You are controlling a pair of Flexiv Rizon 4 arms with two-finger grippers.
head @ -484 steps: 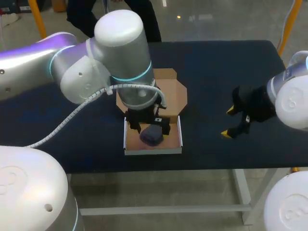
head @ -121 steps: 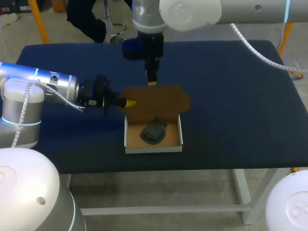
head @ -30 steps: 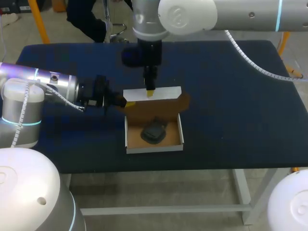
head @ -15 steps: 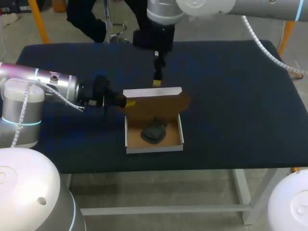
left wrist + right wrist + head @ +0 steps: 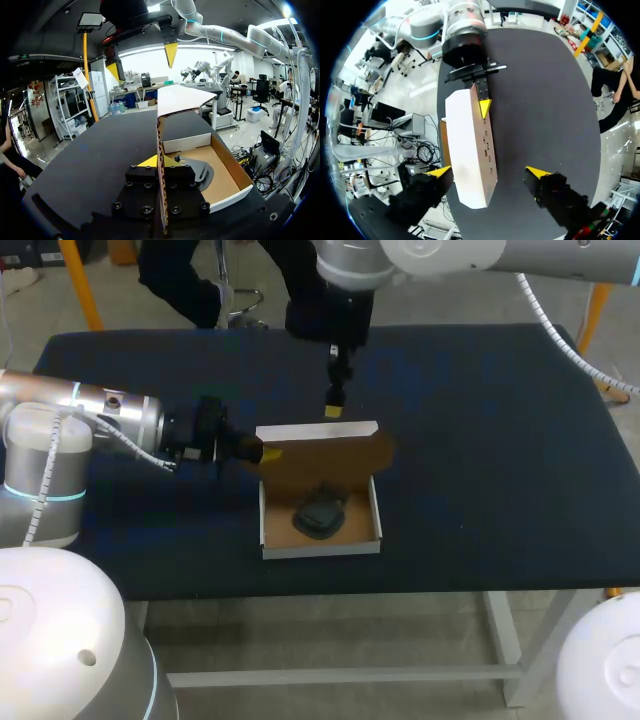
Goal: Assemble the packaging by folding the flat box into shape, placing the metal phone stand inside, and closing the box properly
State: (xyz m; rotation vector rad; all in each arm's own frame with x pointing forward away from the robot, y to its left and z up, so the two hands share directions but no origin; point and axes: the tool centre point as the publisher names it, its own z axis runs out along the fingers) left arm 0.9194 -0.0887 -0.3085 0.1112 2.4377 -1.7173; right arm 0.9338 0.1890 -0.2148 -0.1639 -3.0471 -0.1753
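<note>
**A:** In the head view, where do things sit?

**B:** The metal phone stand (image 5: 320,516) lies in the box tray (image 5: 320,551), near the front edge of the table (image 5: 500,440). The lid (image 5: 318,457) stands roughly upright behind it. The left gripper (image 5: 264,453) pinches the lid's left edge. The right gripper (image 5: 334,410) hangs just above the lid's top edge, apart from it.

**A:** And the left wrist view?

**B:** The lid's edge runs between that gripper's fingers, which are clamped narrow on the cardboard. The stand sits in the tray beside it.

**A:** The right wrist view?

**B:** Its fingers are spread wide and hold nothing, with the lid's white face below them.

**A:** What might go wrong?

**B:** Probably an off-centre push would twist the lid in the pinch, or leave its front flap outside the tray wall. If the stand sits tall, the lid may not close flat.
</note>
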